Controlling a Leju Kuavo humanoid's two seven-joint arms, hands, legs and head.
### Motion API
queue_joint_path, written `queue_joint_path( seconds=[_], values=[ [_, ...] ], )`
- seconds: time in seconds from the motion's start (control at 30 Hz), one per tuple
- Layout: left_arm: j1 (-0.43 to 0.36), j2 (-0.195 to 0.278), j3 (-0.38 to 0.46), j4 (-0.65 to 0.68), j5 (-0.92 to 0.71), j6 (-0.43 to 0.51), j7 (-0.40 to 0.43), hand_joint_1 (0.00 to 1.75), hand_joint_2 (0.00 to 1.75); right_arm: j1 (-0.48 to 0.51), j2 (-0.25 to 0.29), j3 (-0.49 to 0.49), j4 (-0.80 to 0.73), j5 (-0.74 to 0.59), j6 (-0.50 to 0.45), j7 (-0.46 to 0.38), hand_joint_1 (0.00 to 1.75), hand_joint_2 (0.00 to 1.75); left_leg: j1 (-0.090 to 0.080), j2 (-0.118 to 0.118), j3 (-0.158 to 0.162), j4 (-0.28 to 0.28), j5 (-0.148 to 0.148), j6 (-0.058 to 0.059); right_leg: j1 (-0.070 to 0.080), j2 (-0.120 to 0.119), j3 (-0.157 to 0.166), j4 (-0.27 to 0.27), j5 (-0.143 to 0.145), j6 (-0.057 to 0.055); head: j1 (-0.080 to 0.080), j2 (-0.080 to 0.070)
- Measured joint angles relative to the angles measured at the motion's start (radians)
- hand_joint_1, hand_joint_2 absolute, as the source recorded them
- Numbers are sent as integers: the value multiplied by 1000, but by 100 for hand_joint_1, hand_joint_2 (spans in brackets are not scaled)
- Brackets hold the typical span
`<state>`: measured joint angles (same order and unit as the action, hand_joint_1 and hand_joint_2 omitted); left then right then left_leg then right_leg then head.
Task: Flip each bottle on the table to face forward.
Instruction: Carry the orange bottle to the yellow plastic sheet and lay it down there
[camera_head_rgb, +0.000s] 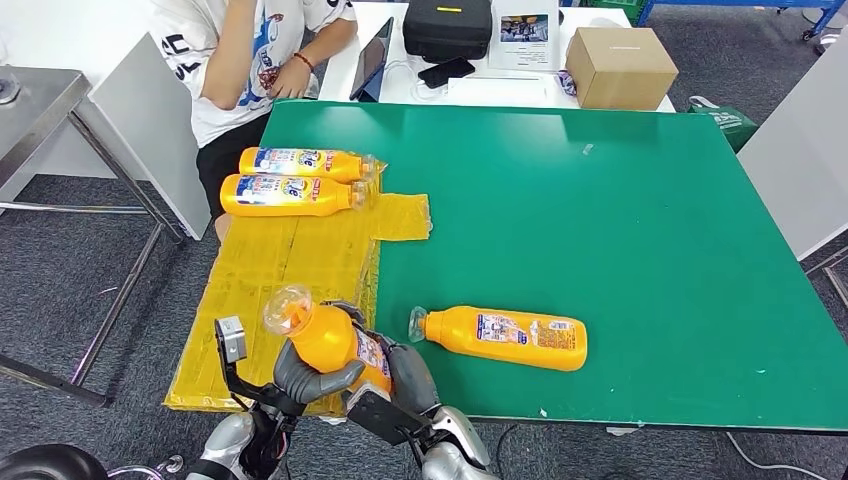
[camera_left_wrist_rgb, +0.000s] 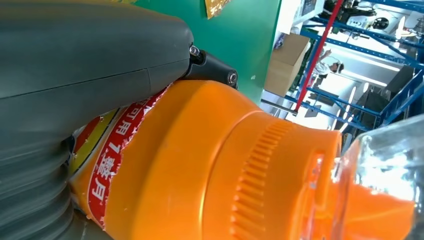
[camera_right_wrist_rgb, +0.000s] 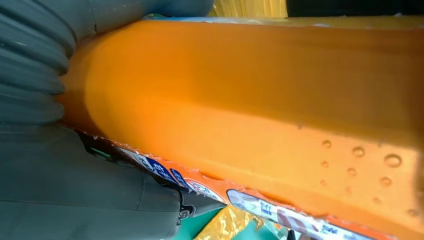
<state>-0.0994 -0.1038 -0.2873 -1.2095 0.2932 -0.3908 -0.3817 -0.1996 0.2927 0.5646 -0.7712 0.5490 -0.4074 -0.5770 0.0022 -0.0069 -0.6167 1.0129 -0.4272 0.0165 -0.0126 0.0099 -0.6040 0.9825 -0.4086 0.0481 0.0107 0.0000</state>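
Both my hands hold one orange bottle (camera_head_rgb: 335, 342) off the table's near left corner, tilted, with its clear cap (camera_head_rgb: 288, 308) pointing up and to the left. My left hand (camera_head_rgb: 308, 381) grips it from below, near the neck. My right hand (camera_head_rgb: 404, 378) grips the lower body. Close up, the bottle's shoulder (camera_left_wrist_rgb: 210, 165) lies against the left hand (camera_left_wrist_rgb: 75, 75), and its flat side (camera_right_wrist_rgb: 250, 100) lies against the right hand (camera_right_wrist_rgb: 75, 190). A second orange bottle (camera_head_rgb: 508, 338) lies on the green table (camera_head_rgb: 600, 200), cap to the left. Two more bottles (camera_head_rgb: 300, 162) (camera_head_rgb: 288, 195) lie on the yellow mat (camera_head_rgb: 290, 265).
A person (camera_head_rgb: 235, 60) sits at the table's far left corner, close to the two far bottles. A cardboard box (camera_head_rgb: 620, 65), a black case (camera_head_rgb: 447, 27) and a phone (camera_head_rgb: 446, 71) sit on the white table behind.
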Motion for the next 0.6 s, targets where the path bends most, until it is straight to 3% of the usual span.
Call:
queue_joint_path(
  seconds=[0.1,0.13,0.23,0.27,0.6],
  values=[
    [0,0,0,0,14,-5,4,175,175,-3,0,2,0,26,-34,12,157,175,0,0,0,0,0,0,0,0,0,0,0,0,0,0],
    [0,0,0,-1,19,-6,6,175,175,-5,0,2,0,33,-44,16,116,175,0,0,0,0,0,0,0,0,0,0,0,0,0,0],
    [-2,0,1,-3,28,-5,12,175,175,-7,1,3,0,46,-63,21,0,44,0,0,0,0,0,0,0,0,0,0,0,0,0,0],
    [-4,0,1,-5,29,-4,14,175,175,-7,1,3,0,48,-69,22,0,0,0,0,0,0,0,0,0,0,0,0,0,0,0,0],
    [-12,0,5,-35,4,68,21,175,175,-14,3,3,-17,19,-61,24,0,0,0,0,0,0,0,0,0,0,0,0,0,0,0,0]
  ],
)
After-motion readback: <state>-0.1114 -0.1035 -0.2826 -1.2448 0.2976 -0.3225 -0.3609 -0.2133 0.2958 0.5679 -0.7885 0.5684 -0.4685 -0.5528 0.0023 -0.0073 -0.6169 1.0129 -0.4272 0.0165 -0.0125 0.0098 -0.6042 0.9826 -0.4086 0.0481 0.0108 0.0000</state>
